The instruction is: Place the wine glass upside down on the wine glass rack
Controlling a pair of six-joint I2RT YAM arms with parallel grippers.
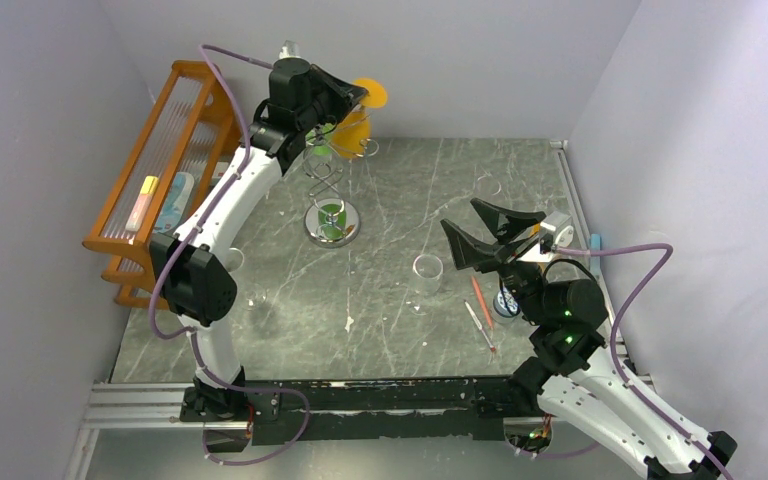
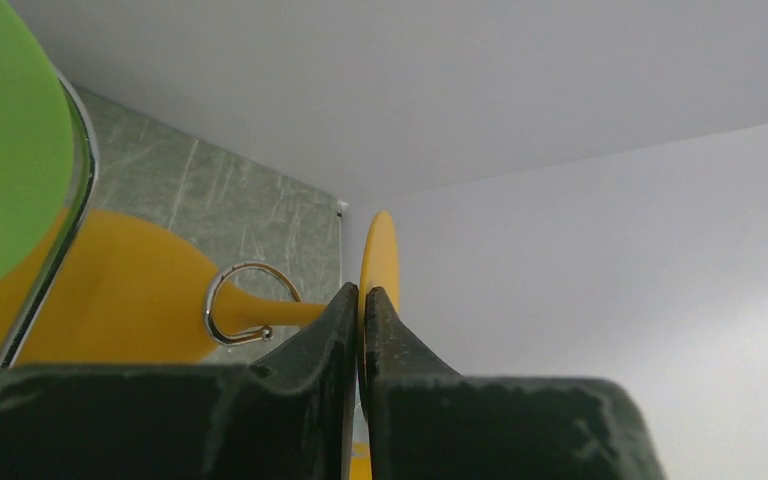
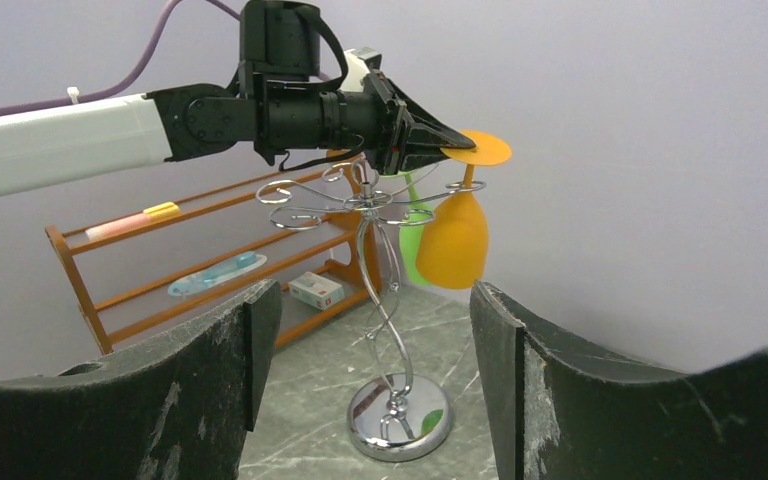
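An orange wine glass (image 3: 454, 238) hangs upside down, bowl down and round foot up, at the top of the silver wire rack (image 3: 392, 330). Its stem passes through a curled hook arm (image 2: 232, 303). My left gripper (image 3: 442, 148) is shut on the rim of the glass's foot (image 2: 378, 262), high above the rack's mirrored base (image 1: 332, 222). A green glass (image 3: 416, 235) hangs on the rack behind the orange one. My right gripper (image 3: 368, 375) is open and empty, well to the right of the rack, facing it (image 1: 490, 235).
An orange wooden slatted rack (image 1: 165, 165) with small items stands against the left wall. A clear glass cup (image 1: 427, 272) stands mid-table. A red pen (image 1: 481, 300), a second pen and a small round dish lie near my right arm. Walls close in at the back and right.
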